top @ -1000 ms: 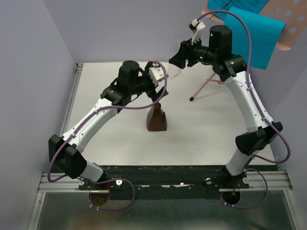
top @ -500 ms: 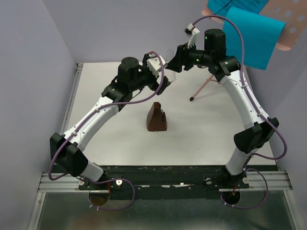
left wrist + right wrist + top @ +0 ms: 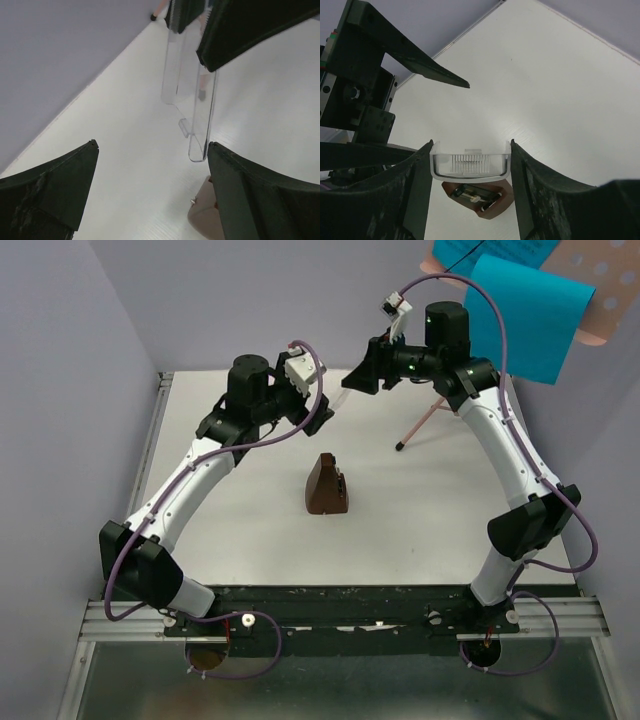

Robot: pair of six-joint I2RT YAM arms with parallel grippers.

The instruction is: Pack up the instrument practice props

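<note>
The left claw (image 3: 151, 145) was spread fully wide and held nothing, with its opening turned toward a clear plastic piece (image 3: 197, 107). That piece was gripped across its width by the right claw (image 3: 470, 150), whose jaws were partly closed on it. A hand-over above the surface was judged to be the step in hand. To be done well, the open fingers would need to be drawn back clear of the plastic, away from the right claw's fingers. They would have to be kept open while they moved clear and the other grip was held. Thin, smooth plastic was judged likely to slip or twist if pinched at a corner.

The dark-brown metronome block (image 3: 326, 485) stood upright and untouched on the white surface (image 3: 400, 530). It was nearer the arm bases than both claws and lay between them from side to side. At the far right, the pink music stand (image 3: 605, 300) was set with a thin leg (image 3: 420, 424) on the surface beside the right arm. The blue paper sheet (image 3: 525, 320) hung on it, well apart from either claw.
</note>
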